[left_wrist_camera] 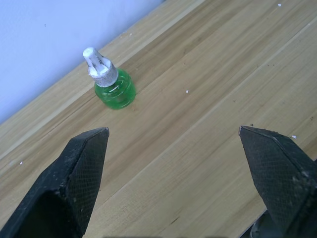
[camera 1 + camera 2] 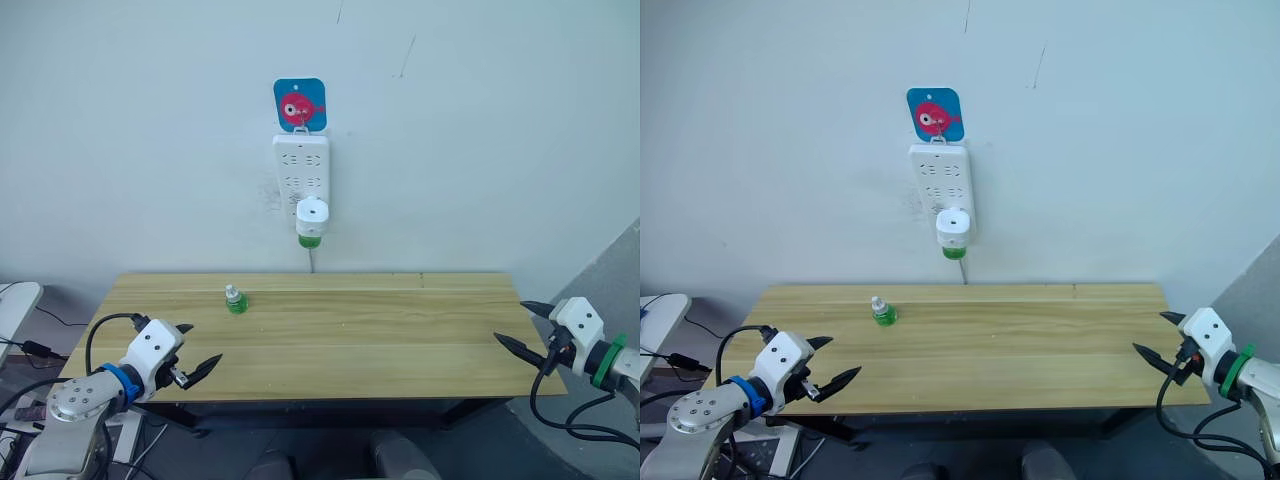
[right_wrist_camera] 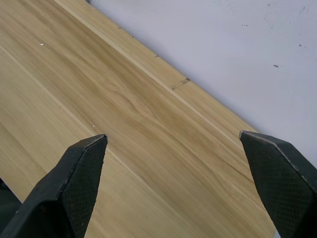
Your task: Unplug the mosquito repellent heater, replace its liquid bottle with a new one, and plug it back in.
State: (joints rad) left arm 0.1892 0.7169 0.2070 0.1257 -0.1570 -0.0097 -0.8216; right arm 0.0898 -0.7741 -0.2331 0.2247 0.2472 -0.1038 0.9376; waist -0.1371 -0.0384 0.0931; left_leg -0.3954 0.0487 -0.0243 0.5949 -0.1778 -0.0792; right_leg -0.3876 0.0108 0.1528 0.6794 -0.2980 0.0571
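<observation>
On the wall above the worktop (image 2: 330, 345), the mosquito repellent heater (image 2: 312, 215) sits plugged into the lower end of a long white power strip (image 2: 301, 170), which hangs under a blue card with a pink fish (image 2: 300, 104). Its liquid bottle (image 2: 311, 240) shows as a green base under the white unit, screwed in place. The new one (image 2: 236, 299) stands upright on the worktop toward the back left, well apart from both arms; the left wrist view shows its pale stubby top clearly. The left hand (image 2: 197, 366) hovers at the front left edge, released, its 2 fingers spread wide and holding nothing. The right hand (image 2: 528, 330) hangs off the front right corner, likewise released and empty.

By my reading the task is at its very start: the heater is not yet unplugged. The next move calls for 1 arm to rise to the wall, close on the heater's white body rather than the bottle, and pull straight out from the strip without dragging the strip off its hook.
</observation>
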